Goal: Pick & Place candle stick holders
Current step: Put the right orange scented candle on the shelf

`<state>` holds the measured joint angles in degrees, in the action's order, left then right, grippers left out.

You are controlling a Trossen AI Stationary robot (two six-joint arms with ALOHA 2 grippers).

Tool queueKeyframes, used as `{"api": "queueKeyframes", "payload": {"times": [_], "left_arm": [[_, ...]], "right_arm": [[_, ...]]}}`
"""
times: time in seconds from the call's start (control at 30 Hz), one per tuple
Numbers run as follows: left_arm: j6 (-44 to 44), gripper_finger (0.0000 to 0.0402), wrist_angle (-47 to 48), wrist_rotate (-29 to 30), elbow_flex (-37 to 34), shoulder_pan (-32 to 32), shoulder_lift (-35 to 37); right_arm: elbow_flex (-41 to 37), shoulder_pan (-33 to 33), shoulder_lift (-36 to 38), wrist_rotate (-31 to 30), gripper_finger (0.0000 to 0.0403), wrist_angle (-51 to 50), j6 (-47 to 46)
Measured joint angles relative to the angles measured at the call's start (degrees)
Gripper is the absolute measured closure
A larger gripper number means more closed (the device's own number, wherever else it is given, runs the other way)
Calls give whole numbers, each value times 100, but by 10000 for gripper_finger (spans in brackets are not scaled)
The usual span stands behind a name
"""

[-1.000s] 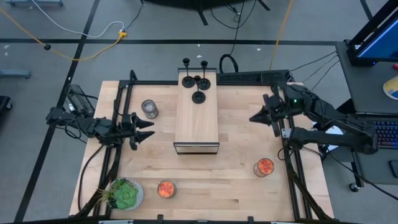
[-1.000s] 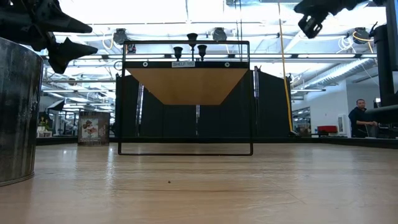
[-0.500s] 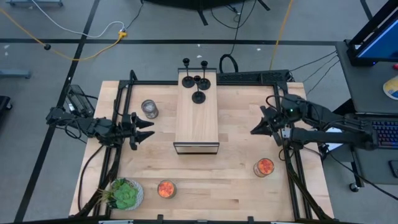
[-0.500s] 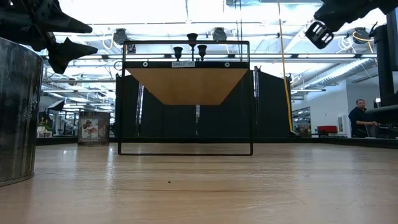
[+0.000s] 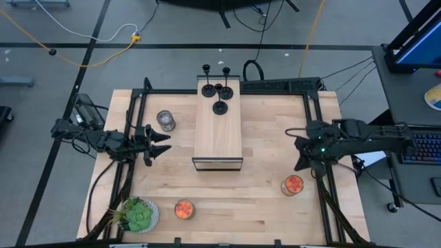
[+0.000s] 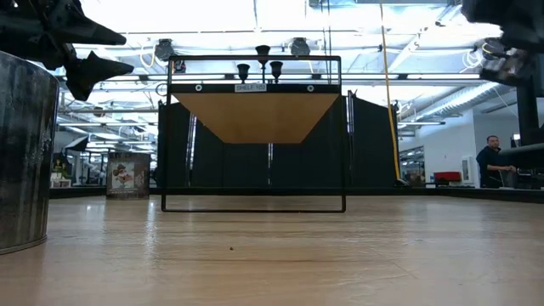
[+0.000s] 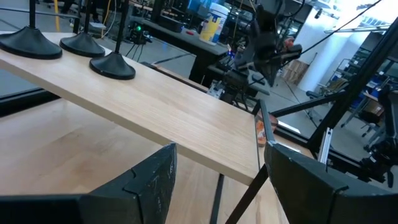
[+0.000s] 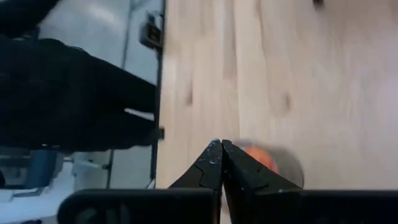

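Several black candle stick holders [image 5: 220,107] stand by their round bases on the far end of a wooden shelf [image 5: 218,138]. The low view shows their cups [image 6: 263,54] above the shelf top, and the left wrist view shows their bases [image 7: 112,66]. My left gripper [image 5: 167,143] hovers open and empty to the shelf's left, pointing level at it [image 7: 221,162]. My right gripper [image 5: 298,167] is shut on nothing near the table's right edge. It tips down above an orange glass [image 8: 264,160], with the fingertips [image 8: 221,146] closed together.
A metal cup [image 5: 165,120] stands left of the shelf and shows small at the low view's left [image 6: 21,153]. A potted green plant [image 5: 138,215] and an orange glass [image 5: 184,209] sit near the front edge; another orange glass [image 5: 293,184] at front right. Black frame rails [image 5: 324,200] line the sides.
My right gripper has swung away from the shelf toward the table's near right corner, sunk lower and tipped from level to pointing downward, rolling as it went; it has stayed shut. The left arm and the holders have kept still.
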<state>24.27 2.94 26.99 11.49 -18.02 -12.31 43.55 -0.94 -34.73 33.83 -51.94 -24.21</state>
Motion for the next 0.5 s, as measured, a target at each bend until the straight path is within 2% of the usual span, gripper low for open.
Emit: {"api": "queueKeyframes", "payload": {"times": [0.23, 0.5], "left_arm": [[-6, 151, 0, -1, 0, 0, -1], [-70, 151, 36, -1, 0, -1, -1]], "right_arm": [[0, 722, -291, -538, 403, -553, -1156], [0, 1353, -805, -573, 403, -1178, -2971]]}}
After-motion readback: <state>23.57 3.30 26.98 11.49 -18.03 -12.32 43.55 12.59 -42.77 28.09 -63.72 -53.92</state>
